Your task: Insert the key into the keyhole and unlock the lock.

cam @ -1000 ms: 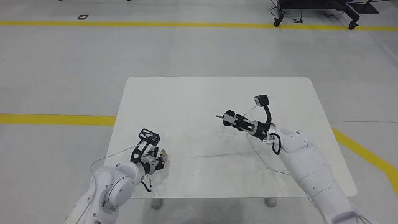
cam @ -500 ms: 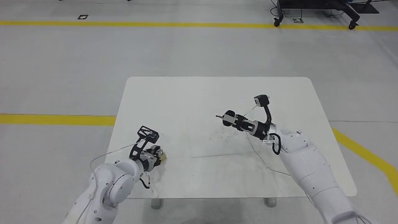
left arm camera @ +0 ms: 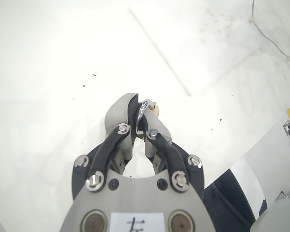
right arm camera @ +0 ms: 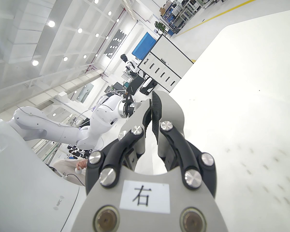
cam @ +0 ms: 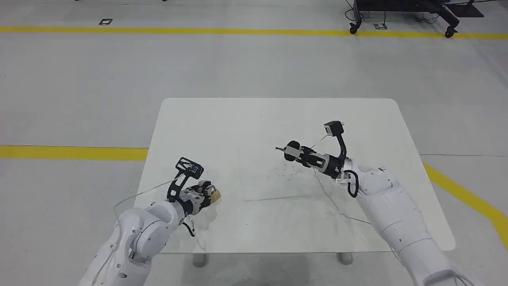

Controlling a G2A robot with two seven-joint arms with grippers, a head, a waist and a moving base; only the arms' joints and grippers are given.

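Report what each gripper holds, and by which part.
Left gripper pinches the padlock by its shackle; right gripper pinches the key, tip protruding, held part hidden.

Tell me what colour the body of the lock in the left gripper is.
The lock body is brass gold, clearest in the left wrist view.

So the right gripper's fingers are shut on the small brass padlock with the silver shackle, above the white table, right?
No, it is the left gripper, not the right: the left wrist view shows its fingers shut on the small brass padlock with the silver shackle, above the white table.
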